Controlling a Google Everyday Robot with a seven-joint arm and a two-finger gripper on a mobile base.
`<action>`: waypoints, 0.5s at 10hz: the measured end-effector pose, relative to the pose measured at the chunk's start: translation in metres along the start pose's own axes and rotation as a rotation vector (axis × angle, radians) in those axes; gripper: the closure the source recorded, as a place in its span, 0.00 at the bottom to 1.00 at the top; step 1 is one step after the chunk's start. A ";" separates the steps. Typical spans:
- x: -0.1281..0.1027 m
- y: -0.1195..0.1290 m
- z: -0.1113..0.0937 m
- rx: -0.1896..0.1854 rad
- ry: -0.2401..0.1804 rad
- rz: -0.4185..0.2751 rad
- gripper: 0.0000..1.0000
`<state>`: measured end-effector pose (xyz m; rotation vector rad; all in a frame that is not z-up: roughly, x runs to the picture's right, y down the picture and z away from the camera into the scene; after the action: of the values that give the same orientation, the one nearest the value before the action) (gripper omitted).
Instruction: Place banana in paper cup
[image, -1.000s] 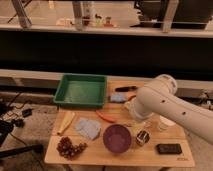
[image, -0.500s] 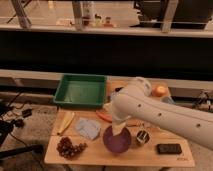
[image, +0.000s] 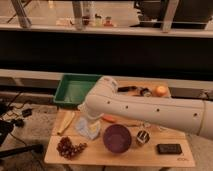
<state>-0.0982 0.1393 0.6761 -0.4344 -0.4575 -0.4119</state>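
Pretty much nothing ticked off yet tbh. The banana (image: 66, 123) is seen lying flat on the surface (image: 150, 156) near the left edge, just beside the blue cloth (image: 94, 132), not picked up. The gripper (image: 89, 121) is hung high over that cloth, close to the banana's right. Whether it's spread or pressed together can't be told. The paper cup isn't seen at all, probably hidden behind the arm. So the grab, the carry and the drop into the cup are all left to be done.

Dim warm light from above; claw (image: 91, 127) shaded beneath the arm (image: 150, 110), over the table (image: 125, 156)
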 end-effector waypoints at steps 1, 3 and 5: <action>-0.002 -0.001 0.001 -0.001 -0.002 -0.003 0.20; 0.001 -0.001 0.001 0.000 0.001 0.001 0.20; -0.001 -0.001 0.001 0.000 -0.001 0.000 0.20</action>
<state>-0.0994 0.1391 0.6770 -0.4350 -0.4584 -0.4123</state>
